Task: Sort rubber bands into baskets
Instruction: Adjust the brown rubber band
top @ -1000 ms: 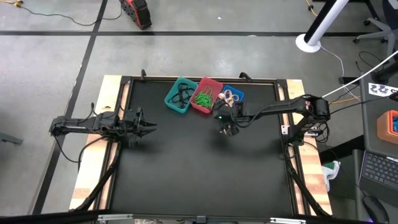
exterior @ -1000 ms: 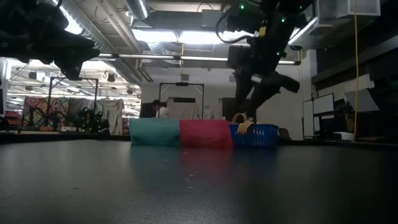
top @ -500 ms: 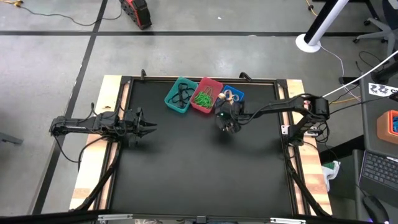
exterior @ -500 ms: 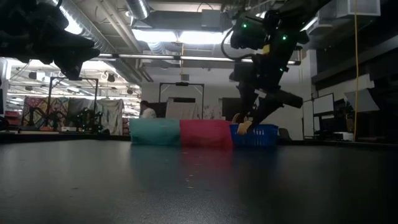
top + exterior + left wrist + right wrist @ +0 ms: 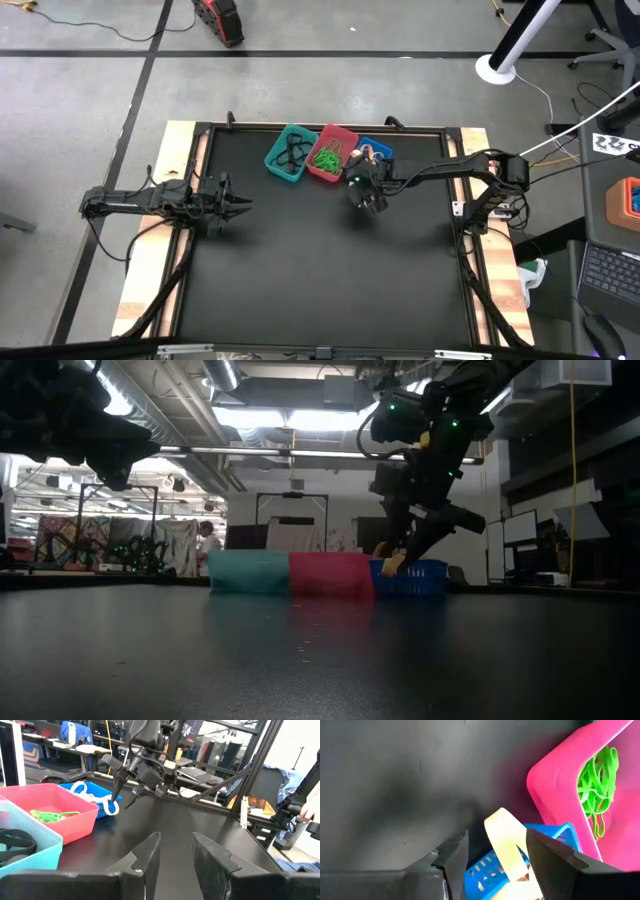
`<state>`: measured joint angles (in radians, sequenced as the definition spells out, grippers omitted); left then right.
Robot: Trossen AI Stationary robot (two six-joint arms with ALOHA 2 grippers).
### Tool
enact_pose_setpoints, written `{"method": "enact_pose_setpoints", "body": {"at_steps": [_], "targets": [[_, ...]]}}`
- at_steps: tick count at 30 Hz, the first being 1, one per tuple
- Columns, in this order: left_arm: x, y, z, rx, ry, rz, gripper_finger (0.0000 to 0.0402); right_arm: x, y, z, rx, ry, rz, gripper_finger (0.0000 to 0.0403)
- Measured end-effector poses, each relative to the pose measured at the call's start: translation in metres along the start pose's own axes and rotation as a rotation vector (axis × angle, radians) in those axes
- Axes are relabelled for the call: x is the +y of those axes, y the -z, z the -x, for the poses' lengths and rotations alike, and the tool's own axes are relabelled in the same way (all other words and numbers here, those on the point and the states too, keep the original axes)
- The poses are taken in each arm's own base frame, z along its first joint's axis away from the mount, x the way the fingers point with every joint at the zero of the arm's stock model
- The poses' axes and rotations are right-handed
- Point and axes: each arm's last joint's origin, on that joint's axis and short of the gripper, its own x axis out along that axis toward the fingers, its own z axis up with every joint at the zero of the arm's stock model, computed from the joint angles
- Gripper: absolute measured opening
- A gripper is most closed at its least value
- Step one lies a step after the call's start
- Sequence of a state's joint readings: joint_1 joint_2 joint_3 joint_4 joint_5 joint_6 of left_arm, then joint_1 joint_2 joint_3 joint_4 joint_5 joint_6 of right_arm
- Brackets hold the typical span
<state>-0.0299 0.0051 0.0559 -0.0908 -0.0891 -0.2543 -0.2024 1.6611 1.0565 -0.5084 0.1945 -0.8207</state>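
Note:
Three baskets stand side by side at the table's far middle. The teal one (image 5: 287,154) holds black bands, the red/pink one (image 5: 331,153) holds green bands (image 5: 596,785), and the blue one (image 5: 375,153) holds tan bands. One tan band (image 5: 506,844) hangs over the blue basket's near rim (image 5: 393,565). My right gripper (image 5: 362,190) is open just near of the blue basket, pointing down, with a finger on either side of that band. My left gripper (image 5: 238,207) is open and empty at the table's left. My right gripper's open fingers (image 5: 451,854) stand on either side of the tan band's hanging loop (image 5: 502,827). I cannot tell whether they touch it. The band rests on the blue basket's rim.
Bare black table lies near of the baskets and between the arms. Wooden side rails (image 5: 150,260) edge the table at left and right. A person (image 5: 207,540) shows in the room far behind the table.
My right gripper has moved a little toward the far edge, closer to the blue basket, and has turned about somewhat. The tan band has stayed draped over the basket's rim.

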Motion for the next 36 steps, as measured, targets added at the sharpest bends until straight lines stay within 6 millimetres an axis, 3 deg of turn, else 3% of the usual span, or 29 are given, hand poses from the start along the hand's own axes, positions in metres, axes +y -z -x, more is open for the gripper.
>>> {"method": "enact_pose_setpoints", "body": {"at_steps": [8,23,28,36], "targets": [[0.0,0.001,0.0,0.005,-0.001,-0.051,0.0109,-0.004,-0.002,-0.004,-0.041,0.007,-0.016,0.02],[0.0,0.0,0.0,0.005,0.0,-0.218,0.0109,0.0,-0.001,-0.019,0.033,0.015,0.021,0.0192],[0.0,0.001,0.0,0.008,-0.001,-0.189,0.0109,0.0,-0.001,-0.021,0.045,0.016,0.022,0.0148],[0.0,0.001,0.0,0.012,-0.002,-0.169,0.0109,-0.006,-0.003,-0.019,0.071,0.076,0.013,0.0027]]}}
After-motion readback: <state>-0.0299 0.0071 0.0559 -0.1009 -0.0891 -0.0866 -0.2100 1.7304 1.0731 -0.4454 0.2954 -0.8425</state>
